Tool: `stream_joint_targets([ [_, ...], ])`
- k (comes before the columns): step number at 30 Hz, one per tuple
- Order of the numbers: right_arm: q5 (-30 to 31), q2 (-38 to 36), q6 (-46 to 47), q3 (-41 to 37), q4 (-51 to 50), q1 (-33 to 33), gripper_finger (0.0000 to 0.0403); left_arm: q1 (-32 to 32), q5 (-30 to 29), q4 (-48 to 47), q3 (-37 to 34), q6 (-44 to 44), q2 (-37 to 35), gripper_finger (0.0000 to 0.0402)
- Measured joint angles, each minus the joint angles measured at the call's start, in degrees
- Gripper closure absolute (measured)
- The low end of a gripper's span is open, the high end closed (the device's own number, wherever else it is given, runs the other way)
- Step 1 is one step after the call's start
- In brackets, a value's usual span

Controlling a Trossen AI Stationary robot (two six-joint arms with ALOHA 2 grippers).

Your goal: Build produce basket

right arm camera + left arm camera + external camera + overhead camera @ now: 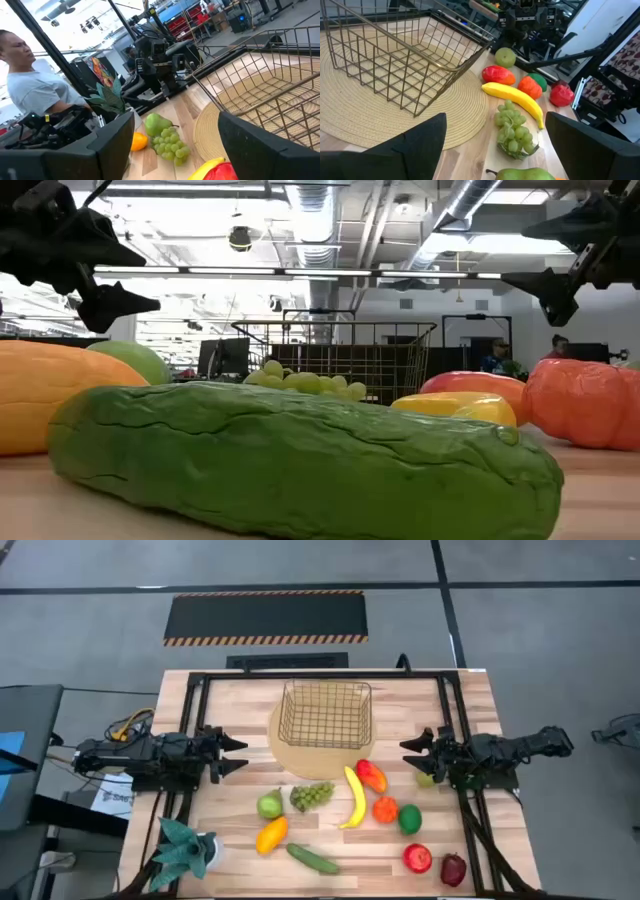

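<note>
While the squarish dark wire-grid basket (pixel 325 714) at upper centre holds nothing, all small toy produce (pixel 354 796) remains on the wooden desk (pixel 240 710), and left claw (pixel 236 754) and right claw (pixel 409 755) hover open and empty.

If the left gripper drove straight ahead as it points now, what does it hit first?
Likely the basket on its round mat: the left gripper, open, points across the table at its near corner. Depth is unclear; it may skim past toward the banana.

One wire basket (pixel 325 714), one round mat (pixel 300 755), one potted plant (pixel 182 850) — and eleven pieces of produce: two red apples (pixel 417 858), one banana (pixel 355 797), one grape bunch (pixel 311 795), one cucumber (pixel 312 859), one pear (pixel 270 805).
</note>
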Motion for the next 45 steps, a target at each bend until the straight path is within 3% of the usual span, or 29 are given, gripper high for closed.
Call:
stream_joint_targets([
  [42, 0.00, 0.01, 0.00, 0.01, -0.01, 0.01, 0.0092, 0.00, -0.05, 0.44, -0.03, -0.87, 0.00, 0.0074],
  [45, 0.01, -0.01, 0.00, 0.00, -0.02, 0.01, 0.0092, 0.00, -1.99, 2.03, -0.20, -1.63, 0.00, 0.0074],
])
